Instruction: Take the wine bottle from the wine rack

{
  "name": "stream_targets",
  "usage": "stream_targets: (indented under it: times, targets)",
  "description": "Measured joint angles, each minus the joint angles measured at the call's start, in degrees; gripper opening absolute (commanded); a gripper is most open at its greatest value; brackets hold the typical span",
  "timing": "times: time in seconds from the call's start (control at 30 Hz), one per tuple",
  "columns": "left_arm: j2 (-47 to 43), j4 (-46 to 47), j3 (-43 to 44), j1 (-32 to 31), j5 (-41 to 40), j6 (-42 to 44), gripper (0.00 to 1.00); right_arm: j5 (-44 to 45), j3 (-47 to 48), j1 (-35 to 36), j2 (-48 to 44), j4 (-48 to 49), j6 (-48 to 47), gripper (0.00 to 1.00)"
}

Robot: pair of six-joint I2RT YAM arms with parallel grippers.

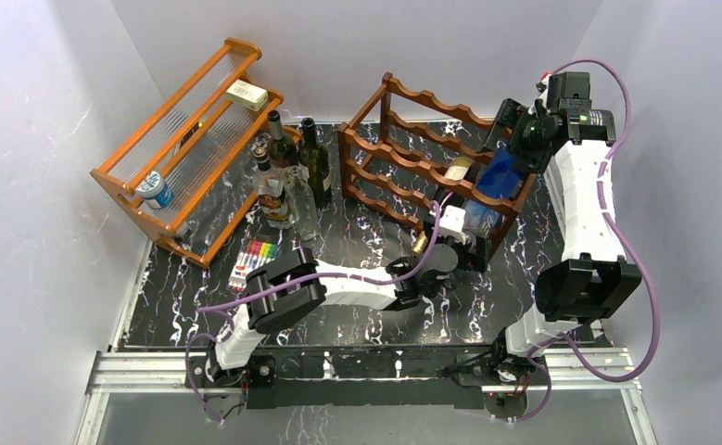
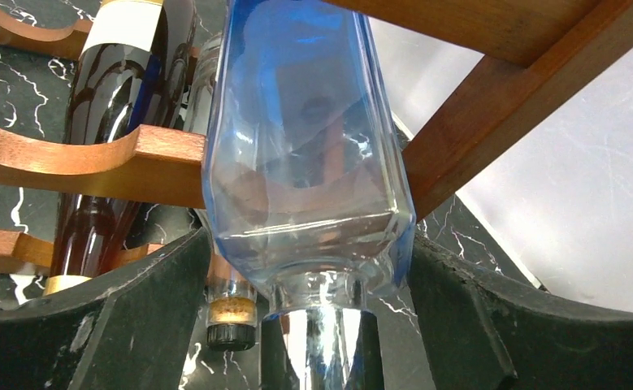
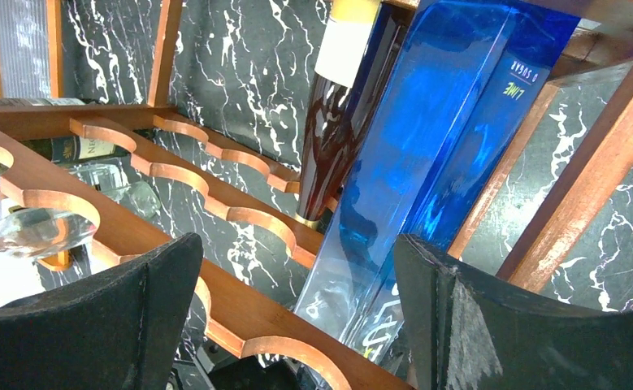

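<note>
The blue bottle lies in the rack's 3 o'clock end, just beside a dark bottle. From 6 o'clock the left end effector has its fingers spread either side of the blue bottle's shoulder; whether they press it I cannot tell. The right end effector, at 12 o'clock, gapes wide, holding nothing

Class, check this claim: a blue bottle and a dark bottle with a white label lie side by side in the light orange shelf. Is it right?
No. The blue bottle and the dark bottle with a white label lie side by side in the dark wine rack, not the orange shelf; the top external view shows it.
</note>
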Motion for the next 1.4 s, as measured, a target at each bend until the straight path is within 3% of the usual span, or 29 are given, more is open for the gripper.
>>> stream_targets:
  times: [0.1, 0.2, 0.43, 0.67, 0.97, 1.17, 1.4]
  targets:
    - [0.87, -0.04, 1.14, 0.04, -0.50, -0.39, 0.89, 0.00, 0.00, 0.00, -0.35, 0.00, 0.00, 0.98]
    - [1.11, 0.04, 1.97, 0.15, -1.07, -1.03, 0.81, 0.00, 0.00, 0.00, -0.72, 0.00, -0.02, 0.98]
    - [1.14, 1.64, 2.29, 0.63, -1.49, -1.36, 0.85, -0.13, 0.00, 0.00, -0.92, -0.02, -0.04, 0.98]
    - [1.16, 3.08, 2.29, 0.87, -1.44, -1.01, 0.62, -0.39, -0.02, 0.00, -1.01, -0.02, -0.02, 0.98]
    - [1.16, 3.48, 2.32, 1.90, 0.28, -1.73, 0.16, -0.35, -0.02, 0.02, -2.32, -0.04, -0.02, 0.98]
    - [0.20, 4.50, 0.50, 2.73, 3.04, -5.53, 0.00, -0.44, 0.00, 0.00, -2.75, -0.02, -0.02, 0.98]
    - [-5.81, 4.85, -7.15, 3.34, 6.40, -10.62, 0.00, -4.04, -4.81, 0.22, -6.08, 3.19, -2.14, 0.98]
